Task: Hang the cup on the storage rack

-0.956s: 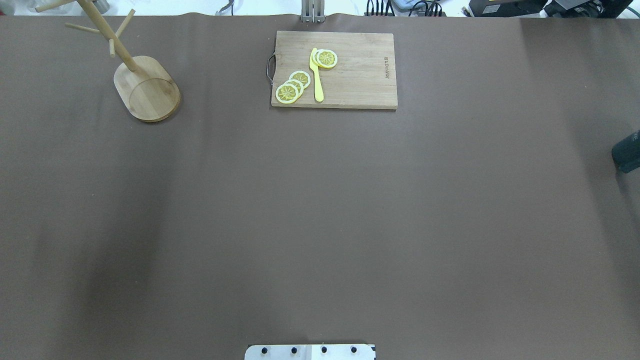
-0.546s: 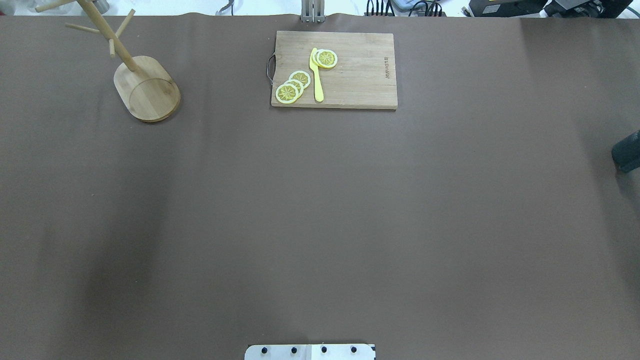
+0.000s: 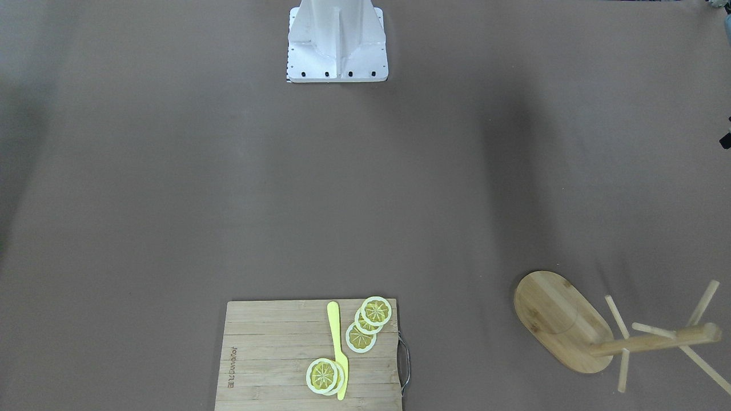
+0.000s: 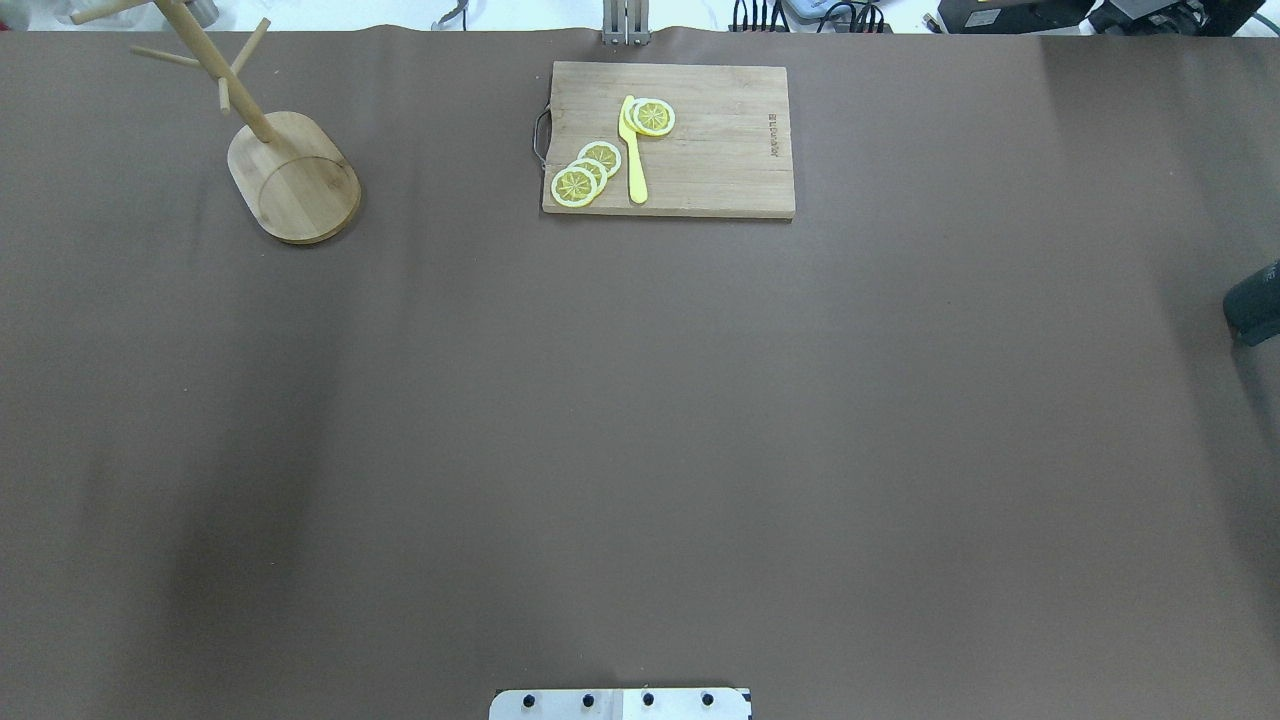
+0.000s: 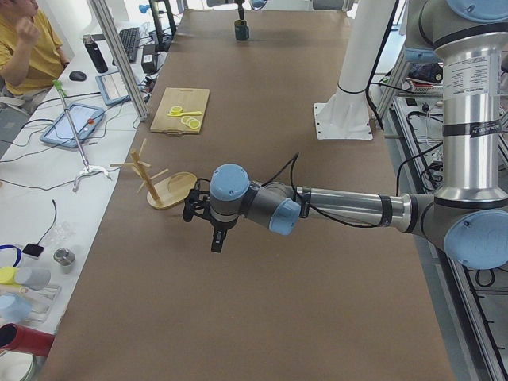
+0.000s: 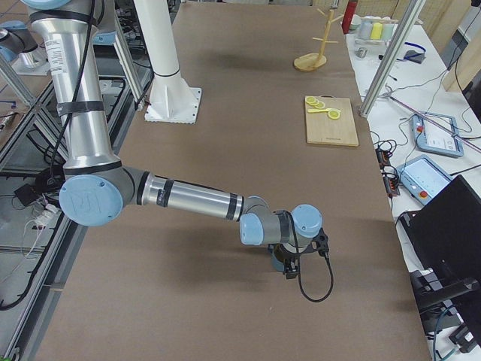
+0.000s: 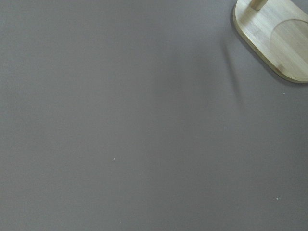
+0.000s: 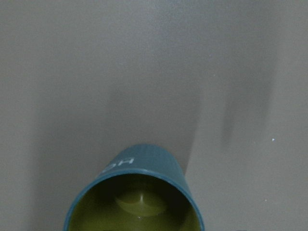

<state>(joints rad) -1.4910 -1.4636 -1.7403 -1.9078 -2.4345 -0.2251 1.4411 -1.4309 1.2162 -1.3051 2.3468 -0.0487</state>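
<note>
Your cup (image 8: 135,188) stands low-centre in the right wrist view, just under the right end effector (image 6: 288,268), open or closed I cannot tell.

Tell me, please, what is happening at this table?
Two robot arms are set to hang a cup. The dark blue mug with a yellow-green inside stands upright on the brown table, just below the right tool. That tool does not grip it yet. The light bamboo mug tree stands at the table's other end, its pegs bare. The left tool hovers above the table near the tree's base.
</note>
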